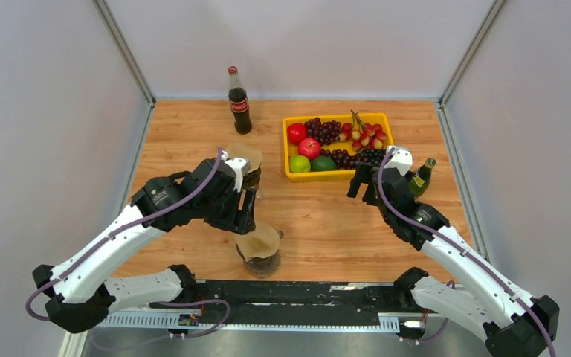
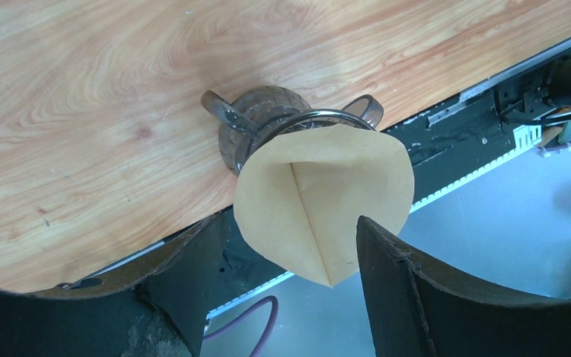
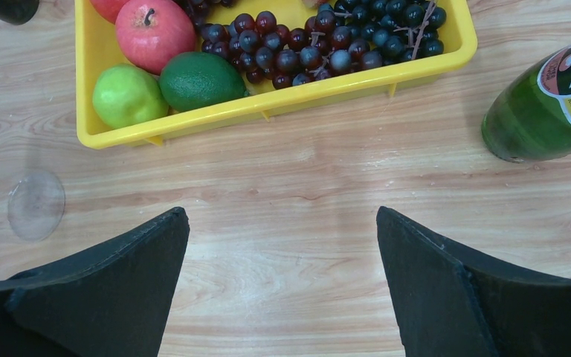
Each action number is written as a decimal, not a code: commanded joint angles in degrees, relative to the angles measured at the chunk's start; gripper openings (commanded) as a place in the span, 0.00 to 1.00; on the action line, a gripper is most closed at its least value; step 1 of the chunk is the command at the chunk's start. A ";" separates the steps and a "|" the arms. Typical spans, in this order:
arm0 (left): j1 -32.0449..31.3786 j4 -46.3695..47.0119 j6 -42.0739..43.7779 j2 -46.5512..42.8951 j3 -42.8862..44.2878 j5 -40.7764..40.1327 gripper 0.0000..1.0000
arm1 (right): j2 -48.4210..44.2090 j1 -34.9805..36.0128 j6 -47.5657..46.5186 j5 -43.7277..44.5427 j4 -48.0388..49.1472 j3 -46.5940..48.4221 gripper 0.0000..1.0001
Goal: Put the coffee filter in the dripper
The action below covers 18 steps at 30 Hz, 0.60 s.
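Note:
A brown paper coffee filter (image 1: 259,239) sits as a cone in the smoky clear dripper (image 1: 262,264) near the table's front edge. In the left wrist view the filter (image 2: 320,193) stands out of the dripper (image 2: 264,115), leaning toward the camera. My left gripper (image 1: 244,214) hovers just above and behind it. Its jaws (image 2: 288,223) are open, one on each side of the filter's rim, and do not pinch it. My right gripper (image 1: 360,186) is open and empty over bare wood (image 3: 282,223), in front of the fruit tray.
More brown filters (image 1: 245,156) sit on a dark holder (image 1: 251,178) behind my left gripper. A cola bottle (image 1: 239,102) stands at the back. A yellow tray (image 1: 291,172) holds fruit. A green bottle (image 1: 421,177) stands right of my right gripper, also in the right wrist view (image 3: 543,104).

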 commanded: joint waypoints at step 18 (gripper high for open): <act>-5.07 9.39 2.65 1.71 -2.68 4.63 0.44 | -0.09 -0.25 -1.33 0.54 1.36 -0.03 1.00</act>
